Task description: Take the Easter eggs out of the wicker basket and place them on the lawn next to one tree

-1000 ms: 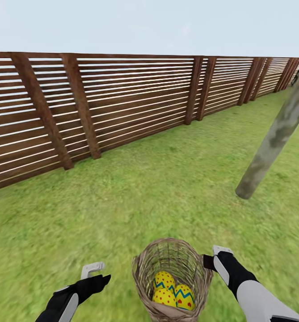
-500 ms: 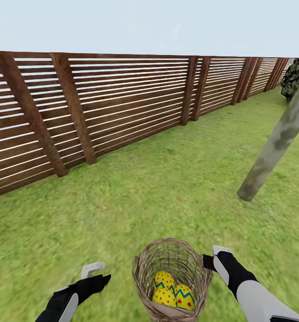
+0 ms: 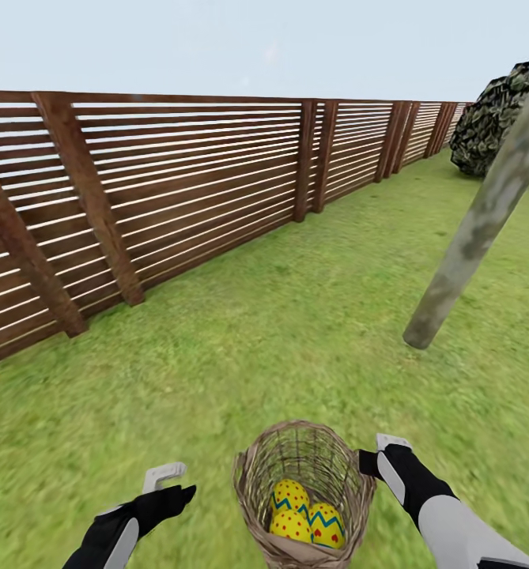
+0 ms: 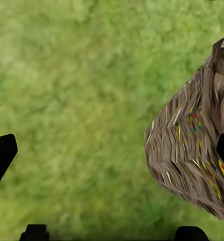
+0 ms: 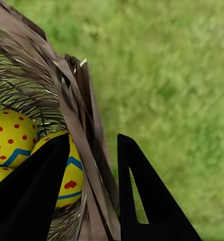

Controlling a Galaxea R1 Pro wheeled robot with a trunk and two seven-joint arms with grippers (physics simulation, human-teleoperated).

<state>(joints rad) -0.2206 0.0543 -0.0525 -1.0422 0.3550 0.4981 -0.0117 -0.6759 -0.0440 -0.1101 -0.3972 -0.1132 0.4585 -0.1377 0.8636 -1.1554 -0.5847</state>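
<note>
The view had turned toward the tree (image 3: 485,213). The right end effector (image 5: 94,165) pinched the wicker basket (image 3: 304,490) rim, three Easter eggs (image 3: 305,514) inside; the left end effector (image 3: 165,478) was open and empty beside the basket.

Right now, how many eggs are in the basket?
3, all in the basket: one egg at the back, one front left, one front right. None seems hidden.

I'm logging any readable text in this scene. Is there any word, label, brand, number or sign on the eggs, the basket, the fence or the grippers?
None: no text anywhere. The eggs carry only zigzags and dots; basket, fence, trunk are unmarked.
</note>
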